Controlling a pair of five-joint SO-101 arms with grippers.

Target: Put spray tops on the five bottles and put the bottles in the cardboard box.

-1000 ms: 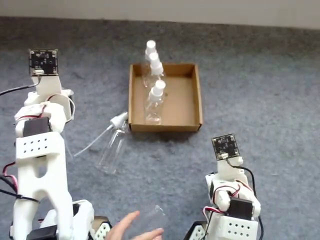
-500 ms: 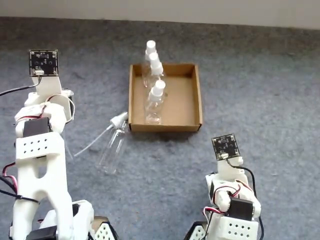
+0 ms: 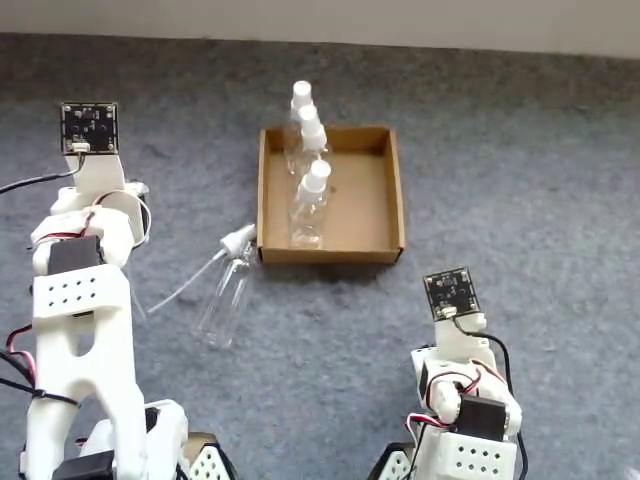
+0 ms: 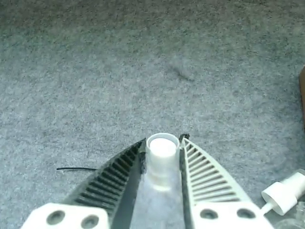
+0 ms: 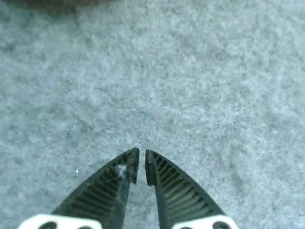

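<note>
Three clear bottles with white spray tops (image 3: pixel 317 176) stand in a row along the left side of the cardboard box (image 3: pixel 368 200). Left of the box a clear bottle (image 3: pixel 224 296) lies on the carpet without a top. A loose spray top (image 3: pixel 238 240) with its thin tube lies at that bottle's neck, also seen as the spray top (image 4: pixel 285 193) in the left wrist view. My left gripper (image 4: pixel 163 141) is shut on a white spray top. My right gripper (image 5: pixel 141 165) hangs shut over bare carpet, holding nothing.
Grey carpet (image 3: pixel 520 180) covers the whole work area. The left arm (image 3: pixel 80 290) stands at the left side and the right arm (image 3: pixel 460 400) at the lower right, a little in front of the box. A thin black wire (image 4: pixel 76 168) lies on the carpet.
A hand holding a clear bottle at the near edge one second ago has gone out of view. Both arms and the bottles have stayed in place.
</note>
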